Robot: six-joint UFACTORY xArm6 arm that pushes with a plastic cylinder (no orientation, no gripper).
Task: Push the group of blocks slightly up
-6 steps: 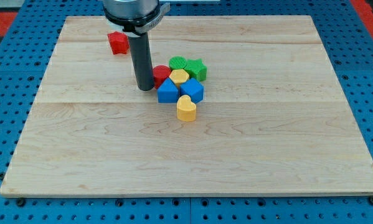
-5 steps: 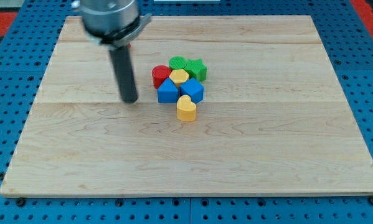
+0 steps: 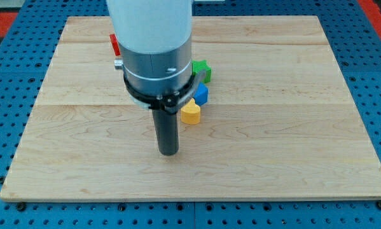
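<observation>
Wood fills most of the scene: a pale board (image 3: 292,127) of long planks laid side by side, its grain running from the view's left to the view's right, with faint seams between the planks. It lies on a blue metal plate (image 3: 12,210) studded with rows of small holes, and a patch of red shows at each top corner of the view. The arm (image 3: 153,44) comes down from the top, a smooth white cylinder above a grey band with a black ring, and it ends in a straight dark rod that stands upright. My tip (image 3: 168,153) rests on bare wood toward the view's bottom, below the cluster and a little to the view's left of the yellow block, clear of every block and holding nothing, since it is only a blunt rod end. The cluster sits near the middle of the board, largely hidden behind the arm. What shows is a matte yellow block (image 3: 190,112) with a rounded, heart-like top, a blue block (image 3: 201,94) just above it, and a green block (image 3: 201,68) above that; the three run in a short line up the view. A red block (image 3: 114,43) peeks out at the arm's left edge, apart from the others, its shape hidden.
</observation>
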